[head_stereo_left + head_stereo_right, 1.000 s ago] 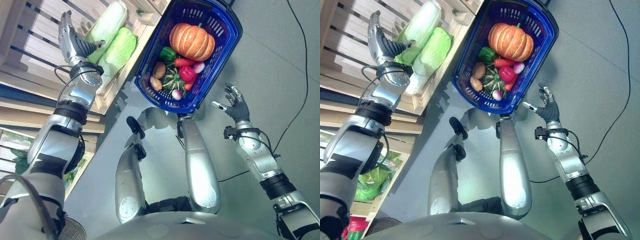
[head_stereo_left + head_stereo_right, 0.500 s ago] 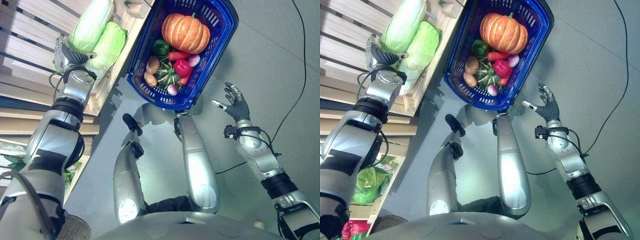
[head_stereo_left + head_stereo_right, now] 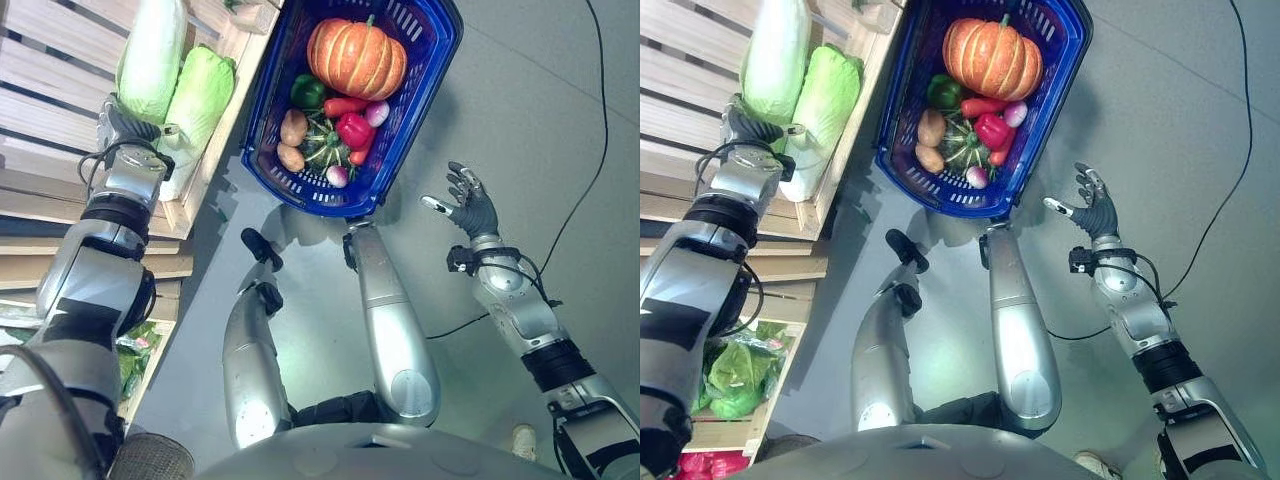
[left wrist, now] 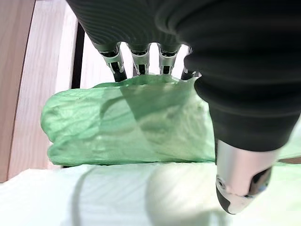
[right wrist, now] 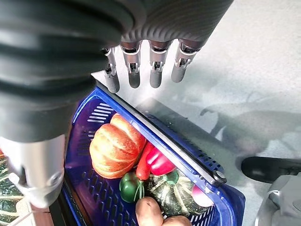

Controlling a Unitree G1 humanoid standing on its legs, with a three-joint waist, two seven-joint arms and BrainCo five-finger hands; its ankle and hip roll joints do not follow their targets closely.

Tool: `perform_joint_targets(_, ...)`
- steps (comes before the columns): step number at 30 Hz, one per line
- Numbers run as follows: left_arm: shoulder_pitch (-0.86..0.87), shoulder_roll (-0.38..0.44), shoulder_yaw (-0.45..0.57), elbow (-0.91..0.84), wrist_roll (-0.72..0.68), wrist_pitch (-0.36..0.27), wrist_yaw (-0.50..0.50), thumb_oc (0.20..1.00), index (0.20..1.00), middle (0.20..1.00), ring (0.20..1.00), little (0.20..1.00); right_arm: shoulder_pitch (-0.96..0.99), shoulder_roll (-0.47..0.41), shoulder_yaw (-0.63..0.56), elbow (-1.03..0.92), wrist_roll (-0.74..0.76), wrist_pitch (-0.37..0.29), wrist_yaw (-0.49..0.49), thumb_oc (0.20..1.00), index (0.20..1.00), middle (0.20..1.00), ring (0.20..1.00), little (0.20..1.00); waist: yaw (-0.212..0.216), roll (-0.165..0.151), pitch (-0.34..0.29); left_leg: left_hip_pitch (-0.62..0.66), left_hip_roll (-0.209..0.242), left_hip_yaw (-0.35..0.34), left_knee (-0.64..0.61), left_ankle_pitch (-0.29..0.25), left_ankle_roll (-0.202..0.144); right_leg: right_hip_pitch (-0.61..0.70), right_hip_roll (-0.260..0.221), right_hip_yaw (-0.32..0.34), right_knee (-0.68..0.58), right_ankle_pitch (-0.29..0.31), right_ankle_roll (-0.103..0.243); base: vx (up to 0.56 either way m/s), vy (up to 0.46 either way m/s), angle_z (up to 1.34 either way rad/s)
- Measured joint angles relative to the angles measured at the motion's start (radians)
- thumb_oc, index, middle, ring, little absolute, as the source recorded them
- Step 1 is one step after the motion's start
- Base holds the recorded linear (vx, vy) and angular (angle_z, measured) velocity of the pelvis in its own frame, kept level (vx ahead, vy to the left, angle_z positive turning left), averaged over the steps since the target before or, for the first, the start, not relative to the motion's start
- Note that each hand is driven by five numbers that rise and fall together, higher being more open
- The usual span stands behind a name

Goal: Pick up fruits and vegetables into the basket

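Observation:
A long pale napa cabbage (image 3: 150, 55) lies on the wooden shelf beside a shorter, greener cabbage (image 3: 200, 95). My left hand (image 3: 122, 122) sits on the near end of the long one. In the left wrist view its fingers (image 4: 115, 63) reach over the leafy cabbage (image 4: 127, 122) and the thumb (image 4: 240, 183) presses on the near side. The blue basket (image 3: 420, 120) stands on the floor holding a pumpkin (image 3: 355, 55), peppers, potatoes and other vegetables. My right hand (image 3: 470, 205) hovers open to the right of the basket, holding nothing. Its fingers (image 5: 134, 70) point toward the basket's rim (image 5: 221, 197).
Slatted wooden shelves (image 3: 60, 60) run along the left, with the basket close against their edge. A lower shelf holds bagged leafy greens (image 3: 735, 375). Grey floor (image 3: 540, 110) spreads to the right of the basket.
The camera has shifted. My left hand came down from its raised, open pose onto the long cabbage's near end and is still open. The right hand stays about where it was.

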Motion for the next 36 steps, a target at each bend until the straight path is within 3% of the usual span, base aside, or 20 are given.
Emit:
perform_joint_targets(16, -0.007, 0.015, -0.008, 0.028, -0.023, 0.024, -0.042, 1.000, 1.000, 1.000, 1.000, 1.000, -0.013, -0.004, 0.000, 0.000, 0.011, 0.010, -0.001, 1.000, 1.000, 1.000, 1.000, 1.000, -0.018, 0.000, 0.000, -0.008, 0.003, 0.008, 0.025, -0.020, 0.003, -0.002, 0.004, 0.008, -0.001, 0.000, 0.001, 0.00, 0.012, -0.01)
perform_joint_targets(17, -0.005, 0.015, -0.008, 0.029, -0.023, 0.025, -0.047, 0.818, 0.818, 0.818, 0.818, 0.818, -0.013, -0.004, 0.000, 0.000, 0.011, 0.010, -0.001, 1.000, 1.000, 1.000, 1.000, 1.000, -0.018, -0.001, 0.000, -0.009, 0.003, 0.009, 0.025, -0.020, 0.003, -0.004, 0.006, 0.009, -0.001, 0.000, 0.001, 0.00, 0.000, 0.00)
perform_joint_targets(18, -0.005, 0.017, -0.008, 0.029, -0.023, 0.025, -0.052, 0.573, 0.573, 0.573, 0.573, 0.573, -0.013, -0.004, 0.000, 0.000, 0.011, 0.010, -0.001, 1.000, 1.000, 1.000, 1.000, 1.000, -0.017, -0.001, 0.000, -0.010, 0.004, 0.009, 0.026, -0.021, 0.003, -0.005, 0.008, 0.011, -0.001, 0.000, 0.001, 0.01, -0.016, -0.03)
perform_joint_targets(20, -0.005, 0.021, -0.009, 0.029, -0.023, 0.032, -0.057, 0.260, 0.260, 0.260, 0.260, 0.260, -0.016, -0.004, 0.000, 0.000, 0.011, 0.010, -0.002, 1.000, 1.000, 1.000, 1.000, 1.000, -0.016, -0.001, -0.001, -0.014, 0.009, 0.011, 0.040, -0.029, 0.002, -0.006, 0.013, 0.018, 0.000, 0.000, 0.001, 0.01, -0.015, -0.07)
perform_joint_targets(21, -0.005, 0.026, -0.009, 0.030, -0.023, 0.036, -0.057, 0.200, 0.200, 0.200, 0.200, 0.200, -0.019, -0.004, 0.000, 0.000, 0.011, 0.010, -0.002, 1.000, 1.000, 1.000, 1.000, 1.000, -0.016, -0.002, -0.001, -0.016, 0.011, 0.013, 0.045, -0.034, 0.002, -0.006, 0.015, 0.020, 0.000, 0.001, 0.001, 0.00, -0.014, -0.08)
perform_joint_targets(27, 0.000, 0.032, -0.007, 0.026, -0.049, 0.028, -0.080, 0.200, 0.200, 0.200, 0.200, 0.200, -0.023, -0.003, 0.000, -0.001, 0.011, 0.010, -0.002, 1.000, 1.000, 1.000, 1.000, 1.000, -0.015, -0.004, -0.002, -0.020, 0.019, 0.014, 0.067, -0.050, 0.004, -0.004, 0.017, 0.020, -0.001, 0.002, 0.003, 0.00, -0.003, -0.03)
perform_joint_targets(36, 0.067, 0.026, 0.055, -0.006, -0.196, -0.014, -0.090, 0.200, 0.200, 0.200, 0.200, 0.200, -0.021, 0.005, -0.001, -0.045, 0.010, 0.010, 0.000, 1.000, 1.000, 1.000, 1.000, 1.000, -0.013, -0.010, -0.002, 0.014, 0.020, -0.004, 0.076, -0.055, 0.005, 0.055, 0.014, 0.000, -0.011, 0.003, 0.004, -0.01, 0.004, 0.04)
